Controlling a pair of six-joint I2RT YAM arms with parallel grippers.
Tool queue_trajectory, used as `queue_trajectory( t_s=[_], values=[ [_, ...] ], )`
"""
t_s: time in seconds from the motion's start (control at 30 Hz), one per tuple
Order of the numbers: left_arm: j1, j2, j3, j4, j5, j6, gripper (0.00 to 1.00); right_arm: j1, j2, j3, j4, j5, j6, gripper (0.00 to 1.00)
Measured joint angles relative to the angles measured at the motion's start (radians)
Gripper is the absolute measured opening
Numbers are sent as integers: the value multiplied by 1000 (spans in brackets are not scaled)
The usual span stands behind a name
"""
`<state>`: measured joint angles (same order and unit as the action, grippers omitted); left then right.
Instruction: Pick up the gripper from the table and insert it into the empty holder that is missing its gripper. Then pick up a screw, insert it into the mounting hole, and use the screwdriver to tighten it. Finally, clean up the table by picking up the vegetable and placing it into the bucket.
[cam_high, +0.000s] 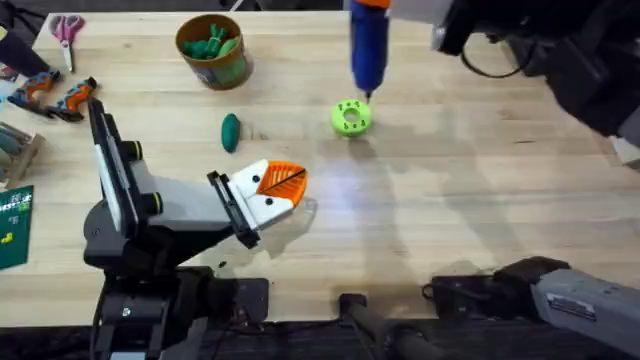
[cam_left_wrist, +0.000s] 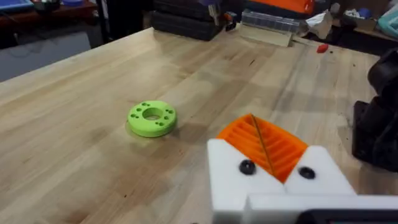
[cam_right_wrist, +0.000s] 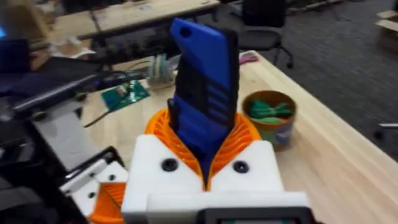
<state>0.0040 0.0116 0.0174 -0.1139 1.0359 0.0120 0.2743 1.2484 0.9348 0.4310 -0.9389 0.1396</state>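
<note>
One blue screwdriver (cam_right_wrist: 205, 93) stands clamped in the right hand (cam_right_wrist: 205, 163), its tip over the single green disc (cam_high: 350, 117); stiff, top-heavy, best held mid-body. One vegetable (cam_high: 230, 132), small and probably smooth, lies on the surface (cam_high: 450, 200) near one bucket (cam_high: 213, 50). Left hand (cam_high: 275, 190): pads together, empty.
</note>
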Motion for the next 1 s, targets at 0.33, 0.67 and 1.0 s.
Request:
queue_trajectory(
  t_s=[0.33, 0.67, 1.0],
  values=[
    [0, 0, 0, 0, 0, 0, 4, 68, -2, -5, 10, -20, 136, 27],
    [0, 0, 0, 0, 0, 0, 4, 70, -196, -185, -60, 112, 203, 27],
    [0, 0, 0, 0, 0, 0, 4, 135, -163, -266, 219, 252, 249, 27]
  ],
)
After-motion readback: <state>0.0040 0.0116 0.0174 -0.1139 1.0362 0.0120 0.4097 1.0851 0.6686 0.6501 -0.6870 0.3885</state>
